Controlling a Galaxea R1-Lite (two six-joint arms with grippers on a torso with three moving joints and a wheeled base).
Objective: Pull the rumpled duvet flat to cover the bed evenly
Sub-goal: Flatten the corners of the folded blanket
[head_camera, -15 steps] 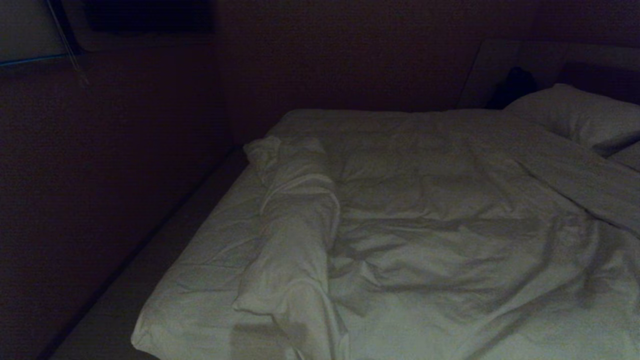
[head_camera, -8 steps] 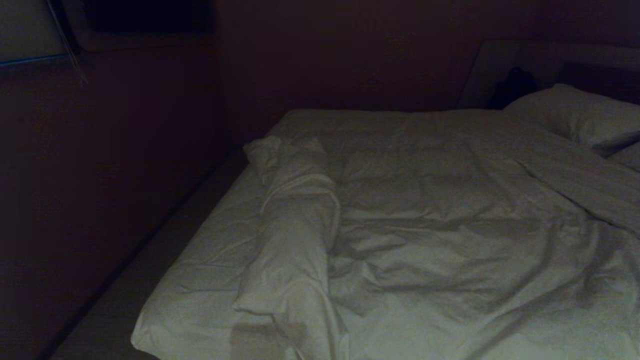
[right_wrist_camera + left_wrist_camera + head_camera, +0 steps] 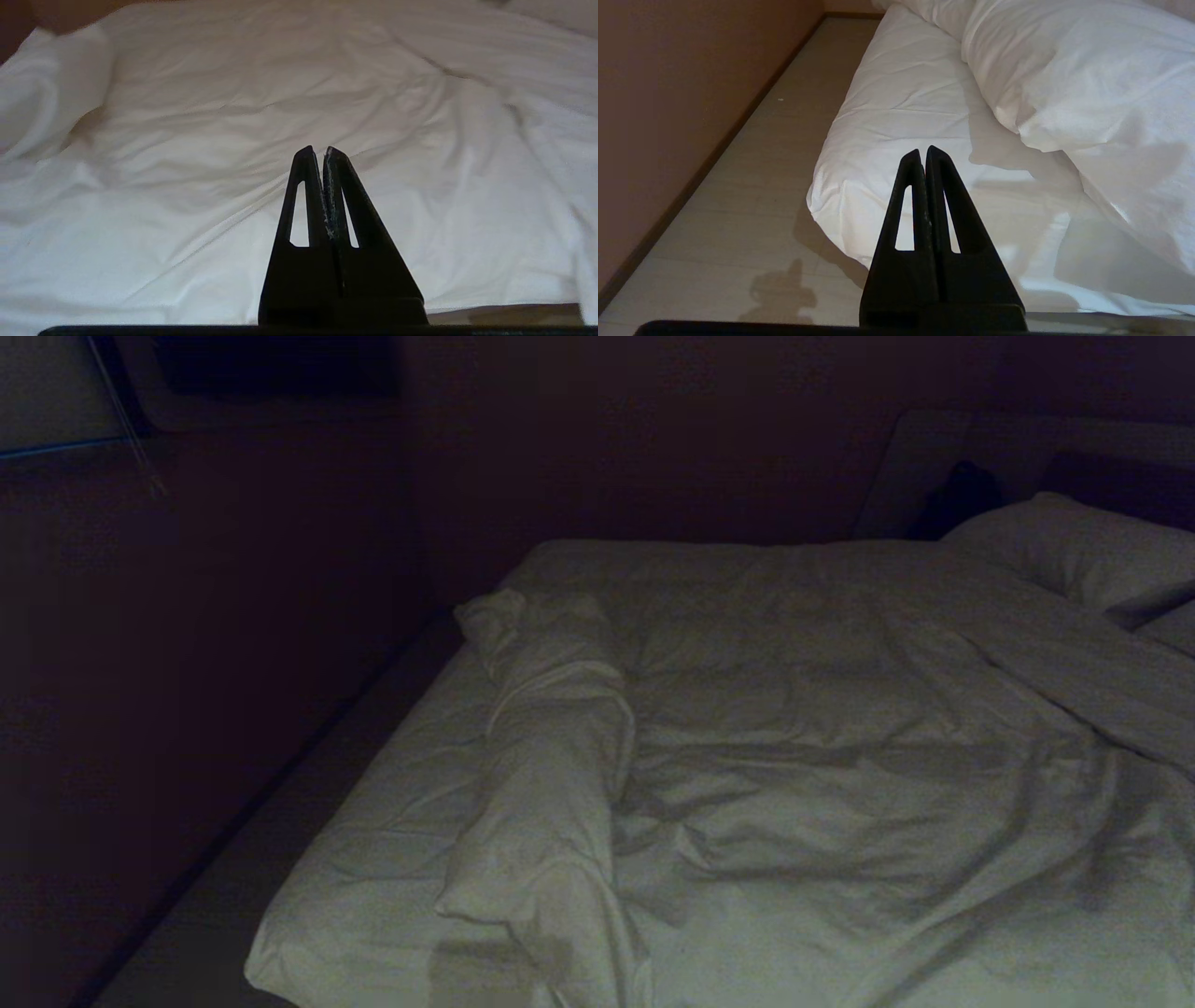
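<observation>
Head view very dim and murky; wrist views bright, with soft shadows.

A bedroom: a bed (image 3: 392,784) with rumpled duvet (image 3: 794,756), pillow (image 3: 1083,555), dark headboard (image 3: 1120,476).

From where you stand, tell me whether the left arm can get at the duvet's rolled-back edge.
Probably yes: the left gripper, shut and empty, is off the edge of the bed, and nothing lies between it and the duvet fold alongside.

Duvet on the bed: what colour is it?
Plain white; the duvet shows best in the right wrist view.
</observation>
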